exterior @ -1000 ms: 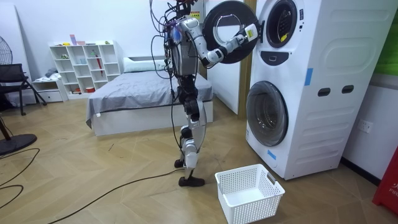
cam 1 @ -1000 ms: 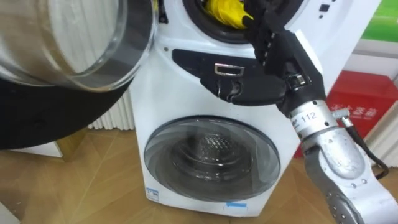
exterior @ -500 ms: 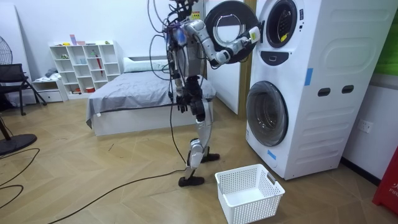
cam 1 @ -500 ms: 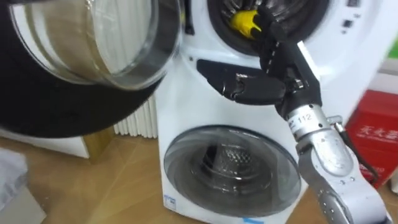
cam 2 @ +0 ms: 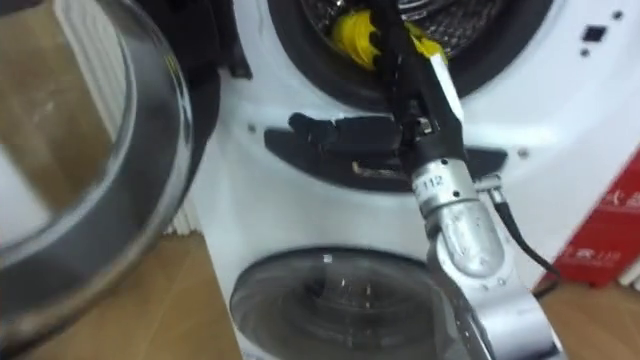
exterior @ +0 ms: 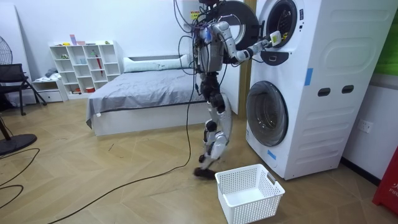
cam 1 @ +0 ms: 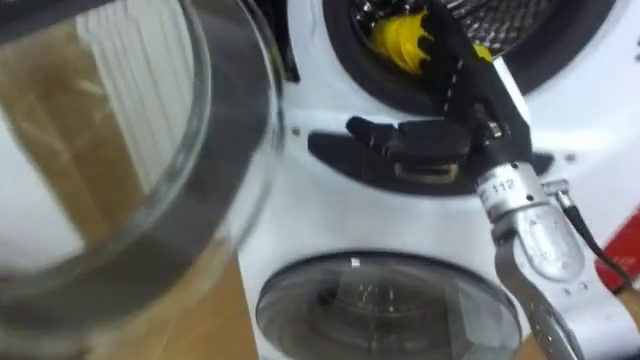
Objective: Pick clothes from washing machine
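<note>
We see the right hand [cam 1: 452,102] at the mouth of the upper drum [cam 1: 525,18]. Its fingers are straight and loose over the yellow cloth [cam 1: 398,42] inside, and the fingertips are cut off. The open glass door [cam 1: 150,170] is blurred.

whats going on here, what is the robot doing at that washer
The robot stands at the stacked washing machine, whose round upper door is swung open. Its right hand is raised to the mouth of the upper drum, with straight fingers reaching at a yellow garment inside. Nothing is out yet, and the white basket on the floor near the robot looks empty.
</note>
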### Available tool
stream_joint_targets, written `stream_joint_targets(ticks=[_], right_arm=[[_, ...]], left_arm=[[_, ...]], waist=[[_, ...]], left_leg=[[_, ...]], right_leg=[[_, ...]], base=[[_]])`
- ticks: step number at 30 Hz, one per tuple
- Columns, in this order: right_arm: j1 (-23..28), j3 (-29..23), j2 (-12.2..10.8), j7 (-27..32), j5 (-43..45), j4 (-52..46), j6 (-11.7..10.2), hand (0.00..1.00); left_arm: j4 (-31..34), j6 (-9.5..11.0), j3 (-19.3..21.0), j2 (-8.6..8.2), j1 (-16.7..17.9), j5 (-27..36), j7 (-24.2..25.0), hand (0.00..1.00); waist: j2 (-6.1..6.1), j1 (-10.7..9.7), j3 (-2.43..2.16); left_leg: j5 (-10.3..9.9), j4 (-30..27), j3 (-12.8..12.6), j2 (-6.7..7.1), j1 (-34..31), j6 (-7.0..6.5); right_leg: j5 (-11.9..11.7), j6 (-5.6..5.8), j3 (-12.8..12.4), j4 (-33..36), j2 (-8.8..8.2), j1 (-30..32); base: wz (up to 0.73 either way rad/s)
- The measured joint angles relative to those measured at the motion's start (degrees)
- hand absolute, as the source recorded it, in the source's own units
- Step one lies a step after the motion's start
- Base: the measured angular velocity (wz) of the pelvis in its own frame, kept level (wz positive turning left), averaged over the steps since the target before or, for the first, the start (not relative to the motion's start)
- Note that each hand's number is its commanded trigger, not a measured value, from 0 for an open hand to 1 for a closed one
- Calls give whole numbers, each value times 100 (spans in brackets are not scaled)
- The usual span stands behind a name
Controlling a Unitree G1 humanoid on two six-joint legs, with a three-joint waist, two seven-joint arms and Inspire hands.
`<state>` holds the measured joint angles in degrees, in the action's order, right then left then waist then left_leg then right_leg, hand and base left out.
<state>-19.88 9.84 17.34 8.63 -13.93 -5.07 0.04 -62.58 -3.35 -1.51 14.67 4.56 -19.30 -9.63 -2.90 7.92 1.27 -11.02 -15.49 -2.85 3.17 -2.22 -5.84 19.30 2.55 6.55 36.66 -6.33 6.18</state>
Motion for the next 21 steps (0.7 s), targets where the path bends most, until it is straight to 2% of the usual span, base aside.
stream_joint_targets(ticks=[1,2,3,4,5,6,7,8,13,16,21], right_arm=[[78,16,-1,-7,102,-86,-22,0],[104,57,-9,-6,174,-103,-34,0],[105,74,-6,-2,195,-94,-33,0],[161,76,-1,16,221,-66,-32,0],[188,72,22,31,218,-59,-31,0],[209,68,33,47,163,-59,-28,0],[161,58,29,22,54,-85,-29,0],[151,58,28,-26,-8,-169,-29,0],[133,27,30,-131,-30,-280,-15,0],[129,27,29,-134,-45,-308,-15,0],[126,3,31,-131,-628,-511,-16,0]], left_arm=[[-13,-1,-125,15,-1,-2,-15,0],[-57,-12,-165,-19,4,-13,-21,0],[-69,-23,-167,-48,12,-32,-22,0],[-82,-38,-167,-77,32,-55,-24,0],[-97,-41,-167,-97,42,-56,-35,0],[-111,-43,-152,-119,105,-56,-77,0],[-149,-45,-69,-130,145,-60,-121,0],[-165,-112,-2,-134,207,-66,-147,0],[-162,-321,30,-211,476,-153,-165,0],[-162,-354,29,-293,514,-152,-146,0],[-145,-266,28,-291,503,-150,-147,0]], waist=[[1,-69,-7],[-7,-105,-11],[1,-119,-7],[7,-164,-48],[38,-167,-77],[101,-131,-156],[158,-30,-178],[198,-4,-155],[198,1,-152],[179,21,-146],[126,-27,-132]], left_leg=[[0,19,46,-50,73,3],[-6,25,-5,-54,185,13],[-26,38,-24,-53,238,46],[-50,149,-51,-28,422,84],[-79,237,-80,-44,522,128],[-84,456,-140,-118,704,139],[-91,625,-169,-194,785,164],[-103,642,-167,-252,793,187],[-161,682,-168,-352,823,298],[-172,683,-172,-372,823,321],[-183,682,-172,-394,826,343]], right_leg=[[-88,-110,-4,-663,199,167],[-419,-208,-72,-1424,299,219],[-708,-213,-126,-1708,348,240],[-1284,-242,-209,-1920,383,182],[-1425,-296,-249,-1932,422,147],[-1449,-319,-279,-2006,516,58],[-1497,-378,-315,-2137,606,5],[-1554,-403,-295,-2259,668,-63],[-1547,-489,-183,-2328,775,-111],[-1559,-517,-188,-2408,841,-142],[-1545,-538,-186,-2435,859,-146]], base=[[16],[16],[28],[35],[34],[-5],[-18],[-20],[-2],[-4],[0]])
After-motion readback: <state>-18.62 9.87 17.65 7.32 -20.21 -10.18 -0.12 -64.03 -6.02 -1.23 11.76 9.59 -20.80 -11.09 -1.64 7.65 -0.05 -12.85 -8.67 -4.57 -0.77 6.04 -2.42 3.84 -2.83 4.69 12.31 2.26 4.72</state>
